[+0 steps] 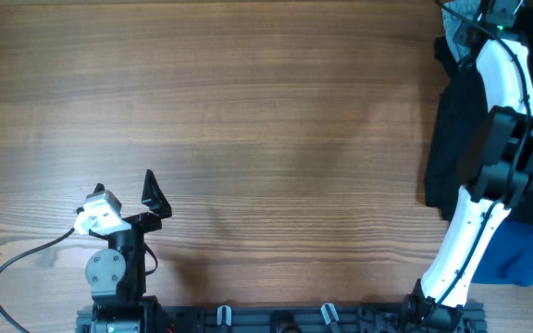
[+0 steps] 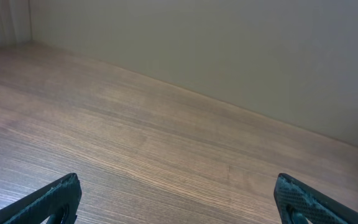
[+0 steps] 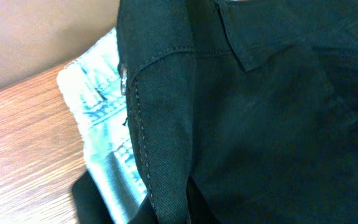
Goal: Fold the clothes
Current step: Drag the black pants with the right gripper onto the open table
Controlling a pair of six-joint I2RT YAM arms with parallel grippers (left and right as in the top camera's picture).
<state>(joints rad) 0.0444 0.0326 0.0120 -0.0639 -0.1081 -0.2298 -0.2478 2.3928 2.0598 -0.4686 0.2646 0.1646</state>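
The black garment [image 1: 453, 139] lies at the table's right edge, partly under my right arm. In the right wrist view the black cloth [image 3: 247, 112] fills most of the frame, showing a stitched seam and a pocket flap. It lies over light-blue denim [image 3: 101, 124], which also shows in the overhead view [image 1: 453, 30]. My right gripper [image 1: 490, 13] is at the far right corner, over the pile. Its jaws [image 3: 188, 205] are shut on a fold of the black cloth. My left gripper [image 1: 125, 188] is open and empty near the front left, and also appears in the left wrist view [image 2: 179, 199].
A royal blue garment [image 1: 526, 259] lies at the front right, beside my right arm's base. The wooden table [image 1: 248, 111] runs between the arms. A wall [image 2: 229, 43] stands behind the table's far edge. A black cable [image 1: 7, 268] loops at the front left.
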